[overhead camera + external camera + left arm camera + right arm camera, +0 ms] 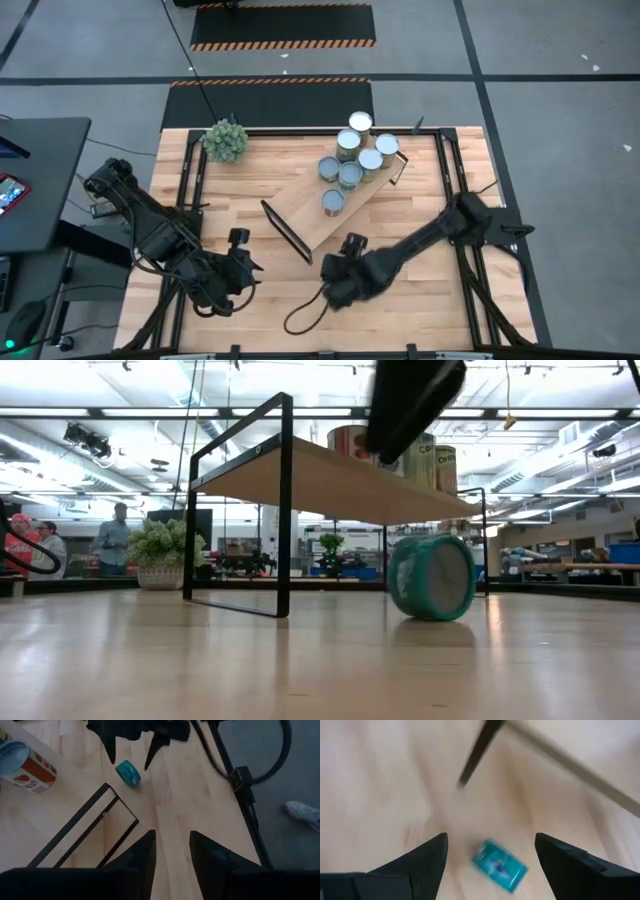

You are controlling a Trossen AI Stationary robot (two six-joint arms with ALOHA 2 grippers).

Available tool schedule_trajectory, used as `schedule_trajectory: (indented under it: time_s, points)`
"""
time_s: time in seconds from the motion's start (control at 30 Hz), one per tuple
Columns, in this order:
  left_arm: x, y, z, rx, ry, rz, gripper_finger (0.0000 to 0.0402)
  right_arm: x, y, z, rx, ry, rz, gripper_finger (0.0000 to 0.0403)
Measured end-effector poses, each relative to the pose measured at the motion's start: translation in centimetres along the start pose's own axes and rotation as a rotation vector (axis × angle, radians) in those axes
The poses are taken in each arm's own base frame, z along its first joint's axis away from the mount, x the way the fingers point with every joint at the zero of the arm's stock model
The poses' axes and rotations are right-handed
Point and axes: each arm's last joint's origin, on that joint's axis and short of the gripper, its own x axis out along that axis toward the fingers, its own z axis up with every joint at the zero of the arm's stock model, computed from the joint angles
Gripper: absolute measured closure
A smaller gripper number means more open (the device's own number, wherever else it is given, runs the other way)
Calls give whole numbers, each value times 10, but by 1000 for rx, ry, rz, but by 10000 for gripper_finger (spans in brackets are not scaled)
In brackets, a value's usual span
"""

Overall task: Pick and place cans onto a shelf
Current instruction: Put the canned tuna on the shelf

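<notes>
A teal can (432, 577) lies on its side on the tabletop near the shelf's near end; it also shows in the left wrist view (128, 773) and the right wrist view (499, 867). My right gripper (335, 272) hangs open just above it, one finger on either side (490, 845), touching nothing. In the high view the gripper hides this can. Several cans (350, 165) stand upright on the light-wood shelf (300, 215), which lies slantwise on the table; one more can (360, 122) stands at its far end. My left gripper (248, 262) is mostly closed and empty, left of the shelf's near end (172, 845).
A bushy green plant (225, 140) stands at the table's far left corner. The shelf's black end frame (285, 232) is close to both grippers. A black cable loop (300, 315) hangs from my right gripper. People stand in the room behind (45, 545).
</notes>
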Motion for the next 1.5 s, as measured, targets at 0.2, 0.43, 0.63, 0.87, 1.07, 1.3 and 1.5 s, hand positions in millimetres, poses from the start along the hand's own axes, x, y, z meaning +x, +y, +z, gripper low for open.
schedule_trajectory:
  time_s: [0.2,0.43,0.63,0.87,1.07,1.3,1.5]
  points:
    - [0,0,1,-68,-9,-4,276,-7,-47,-4,-296,141,167,113]
    - [0,0,1,-128,-11,-1,276,-11,-79,-47,-541,189,284,106]
    - [1,1,3,-132,-38,42,276,7,-95,-71,-620,236,244,65]
    - [1,1,3,-136,-52,61,276,39,-99,-78,-670,272,178,50]
    - [1,1,3,-152,-54,60,276,55,-104,-84,-669,300,161,81]
    - [1,1,3,-153,-52,58,276,53,-101,-88,-663,303,162,195]
    - [1,1,3,-156,-52,57,276,46,-95,-90,-603,332,190,259]
